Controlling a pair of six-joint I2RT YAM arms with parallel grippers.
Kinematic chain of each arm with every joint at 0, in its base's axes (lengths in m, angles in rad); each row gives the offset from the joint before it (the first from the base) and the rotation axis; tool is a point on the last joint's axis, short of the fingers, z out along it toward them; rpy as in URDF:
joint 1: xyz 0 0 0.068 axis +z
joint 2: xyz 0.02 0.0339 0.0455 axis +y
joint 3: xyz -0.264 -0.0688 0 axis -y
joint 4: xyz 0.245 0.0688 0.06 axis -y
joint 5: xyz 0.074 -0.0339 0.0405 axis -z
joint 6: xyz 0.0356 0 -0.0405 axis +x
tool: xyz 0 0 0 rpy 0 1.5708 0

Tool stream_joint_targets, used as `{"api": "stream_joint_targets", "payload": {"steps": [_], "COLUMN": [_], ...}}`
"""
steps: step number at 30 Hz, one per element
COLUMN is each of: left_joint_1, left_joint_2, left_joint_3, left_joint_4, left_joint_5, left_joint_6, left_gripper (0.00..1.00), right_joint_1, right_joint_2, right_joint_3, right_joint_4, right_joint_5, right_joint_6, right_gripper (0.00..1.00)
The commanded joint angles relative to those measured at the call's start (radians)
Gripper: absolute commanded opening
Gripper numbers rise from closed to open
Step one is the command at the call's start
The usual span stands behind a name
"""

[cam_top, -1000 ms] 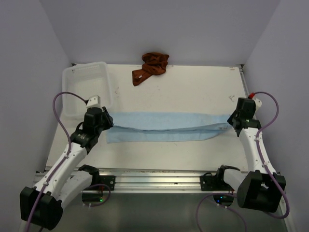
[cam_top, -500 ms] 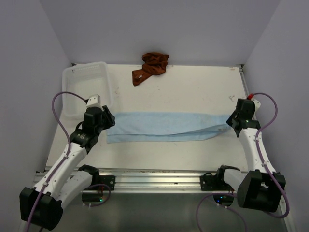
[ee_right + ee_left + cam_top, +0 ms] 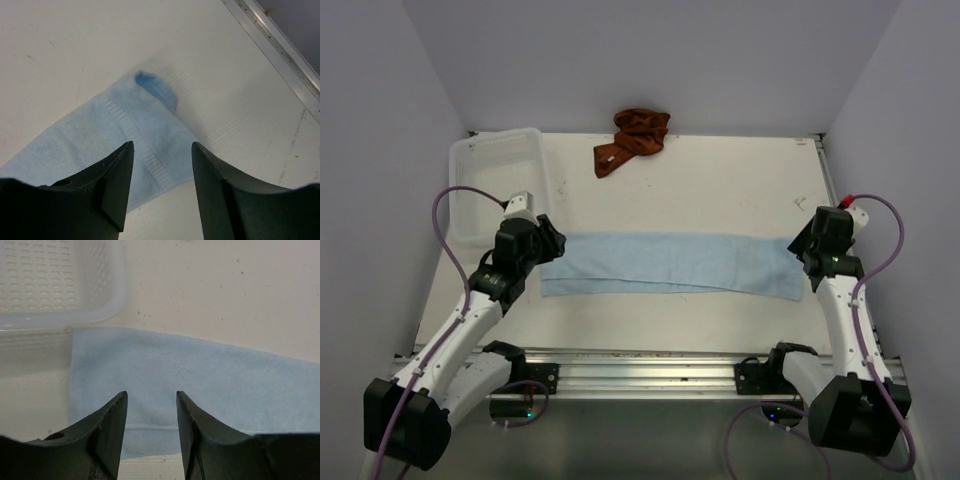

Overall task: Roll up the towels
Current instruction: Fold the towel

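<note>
The light blue towel [image 3: 670, 263] is seen spread flat as a long strip across the worktop [image 3: 720, 190]. Over its left end the left hand [image 3: 150, 399] is held with its jaws spread apart, and nothing is gripped between them. Over its right end the right hand [image 3: 162, 147] is likewise spread and empty, near a slightly raised corner. The rust towel [image 3: 632, 138] is seen crumpled well beyond the blue towel's far edge. The white basket [image 3: 495, 150] is found just beside its far left corner.
</note>
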State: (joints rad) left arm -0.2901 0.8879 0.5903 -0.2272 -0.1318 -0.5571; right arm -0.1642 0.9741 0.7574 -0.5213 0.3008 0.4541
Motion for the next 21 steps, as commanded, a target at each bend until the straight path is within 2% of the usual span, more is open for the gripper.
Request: {"api": "stream_joint_targets", "payload": {"steps": [1, 7, 14, 21], "left_joint_1": [0.005, 0.005, 0.005, 0.005], "left_joint_2": [0.009, 0.065, 0.144, 0.195], "left_joint_3": [0.000, 0.143, 0.307, 0.347], "left_joint_4": [0.089, 0.062, 0.016, 0.020], "left_joint_5": [0.055, 0.126, 0.208, 0.288], "left_joint_6": [0.008, 0.042, 0.101, 0.131], "left_gripper": [0.48, 0.52, 0.56, 0.57], "right_joint_1": [-0.005, -0.021, -0.052, -0.052], "right_joint_2": [-0.008, 0.104, 0.233, 0.322], "right_joint_3": [0.028, 0.048, 0.095, 0.131], "right_joint_4": [-0.003, 0.044, 0.130, 0.190], "right_joint_5": [0.076, 0.058, -0.041, -0.178], "right_joint_6": [0.023, -0.006, -0.037, -0.074], "right_gripper": [0.54, 0.60, 0.59, 0.58]}}
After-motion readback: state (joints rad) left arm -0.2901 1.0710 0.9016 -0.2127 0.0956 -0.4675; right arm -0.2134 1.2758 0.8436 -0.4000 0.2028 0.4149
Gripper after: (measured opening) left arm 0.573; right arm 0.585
